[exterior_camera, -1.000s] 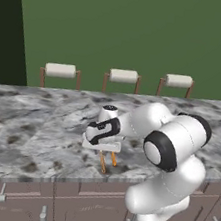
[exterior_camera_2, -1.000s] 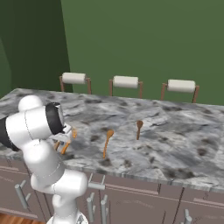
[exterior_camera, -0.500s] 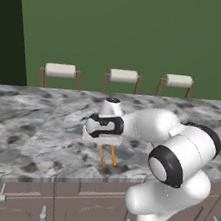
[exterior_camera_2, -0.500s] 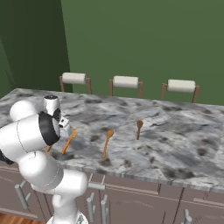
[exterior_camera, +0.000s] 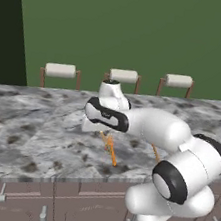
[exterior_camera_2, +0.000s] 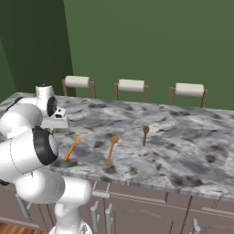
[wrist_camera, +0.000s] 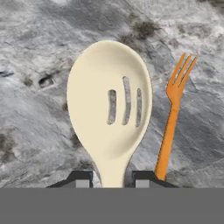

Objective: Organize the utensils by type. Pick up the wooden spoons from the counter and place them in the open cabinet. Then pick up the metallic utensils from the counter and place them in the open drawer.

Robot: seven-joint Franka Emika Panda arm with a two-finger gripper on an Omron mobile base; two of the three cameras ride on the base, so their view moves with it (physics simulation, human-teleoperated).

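Note:
My gripper (wrist_camera: 113,177) is shut on the neck of a cream slotted spoon (wrist_camera: 109,109), whose bowl points away from the hand over the marbled counter (wrist_camera: 39,57). An orange fork (wrist_camera: 171,122) lies on the stone just beside it. From the base, the gripper (exterior_camera_2: 55,123) hangs over the counter's left part, with the orange fork (exterior_camera_2: 71,147) to its right. Further right lie two brown wooden spoons (exterior_camera_2: 112,147) (exterior_camera_2: 145,134). In the left base view the gripper (exterior_camera: 92,125) sits above the orange fork (exterior_camera: 109,150).
Three white-cushioned stools (exterior_camera_2: 131,85) stand behind the counter's far edge against the green wall. Grey-brown cabinet fronts with silver handles (exterior_camera_2: 101,194) run below the front edge. The counter to the right of the wooden spoons is bare stone.
The arm has swung, its elbow moving out to the right. The hand has risen a little and shifted back from the front edge, still gripping the cream spoon. The utensils on the counter stayed put.

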